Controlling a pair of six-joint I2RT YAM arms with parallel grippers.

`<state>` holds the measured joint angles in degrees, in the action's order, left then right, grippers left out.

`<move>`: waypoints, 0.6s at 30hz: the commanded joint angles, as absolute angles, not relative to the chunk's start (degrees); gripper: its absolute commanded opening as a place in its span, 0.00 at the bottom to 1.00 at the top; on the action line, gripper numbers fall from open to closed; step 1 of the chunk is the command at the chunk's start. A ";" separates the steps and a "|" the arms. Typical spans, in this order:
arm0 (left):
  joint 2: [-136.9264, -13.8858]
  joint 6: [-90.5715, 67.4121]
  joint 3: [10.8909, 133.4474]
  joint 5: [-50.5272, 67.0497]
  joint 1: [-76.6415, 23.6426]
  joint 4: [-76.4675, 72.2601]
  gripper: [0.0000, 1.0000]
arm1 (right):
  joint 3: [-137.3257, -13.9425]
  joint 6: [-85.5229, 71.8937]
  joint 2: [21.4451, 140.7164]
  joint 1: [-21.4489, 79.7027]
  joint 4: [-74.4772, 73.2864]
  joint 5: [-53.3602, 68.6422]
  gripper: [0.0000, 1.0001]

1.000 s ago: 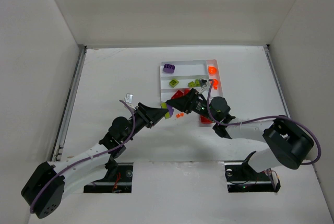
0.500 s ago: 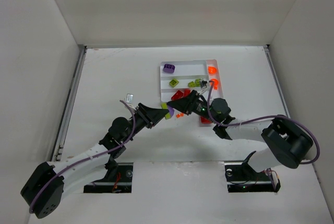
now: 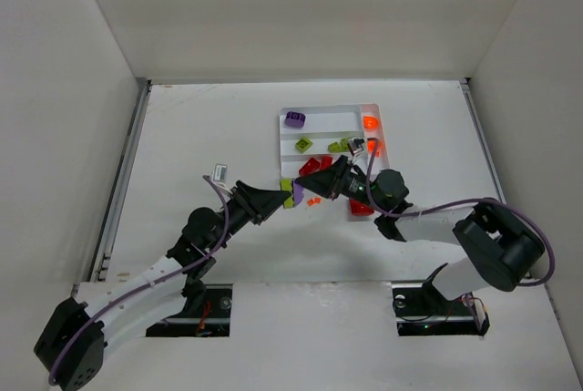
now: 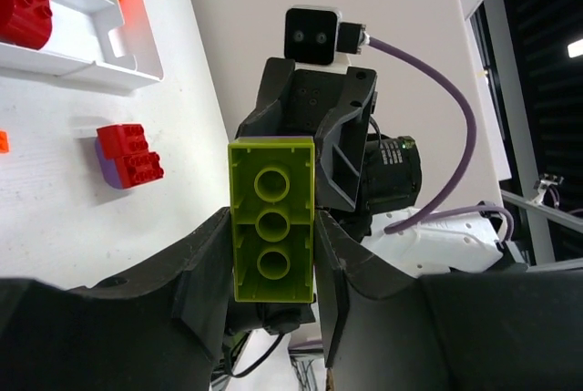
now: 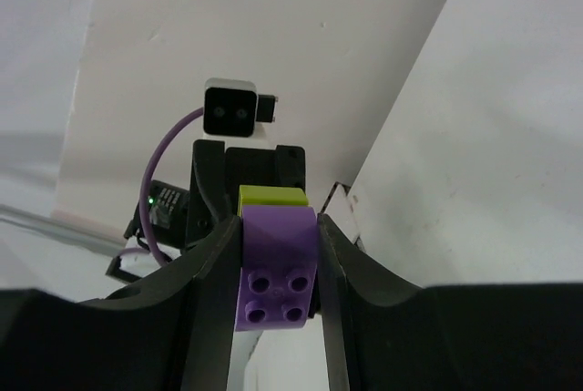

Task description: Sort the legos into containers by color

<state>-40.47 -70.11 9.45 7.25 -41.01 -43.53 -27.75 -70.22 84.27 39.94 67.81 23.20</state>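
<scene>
Bricks are hanging well above the table point(image 3: 209, 127) betw. the two arms, short of the tray's near edge: left gripper point(image 4: 271, 263) is clamping narrow on the lime brick point(image 4: 271, 213) by its long sides, & right gripper point(image 5: 278, 245) is pinching the purple brick point(image 5: 278, 289) the same way, w/ the two pieces apparently sitting stuck together. Both are looking hard, light & glossy, so prob. slipping if squeezed on corners. Flat side walls are giving the best hold, and a twist or peel is likely working better than a straight pull. Just beyond, a red-on-purple stack point(image 4: 127, 156) is lying on the table near tiny orange bits point(image 3: 312, 200). Further on, the white tray point(image 3: 328, 110) is holding red legos point(image 3: 314, 164), then lime legos point(image 3: 303, 145), then a purple lego point(image 3: 294, 118), w/ orange legos point(image 3: 370, 123) sitting in the end slot.
</scene>
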 commanded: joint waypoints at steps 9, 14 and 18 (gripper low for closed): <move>-39.46 -68.82 8.00 12.65 -30.64 -45.26 0.15 | -35.41 -63.90 83.40 30.72 56.53 21.27 0.31; -43.14 -64.96 9.84 13.97 -28.52 -45.79 0.15 | -45.94 -60.91 91.30 27.56 45.73 12.16 0.32; -47.02 -60.65 11.16 13.62 -28.52 -46.93 0.16 | -56.31 -61.69 99.47 26.94 36.32 0.21 0.33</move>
<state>-45.69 -65.43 8.34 12.21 -28.75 -42.59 -49.76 -62.89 95.64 27.55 44.91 11.40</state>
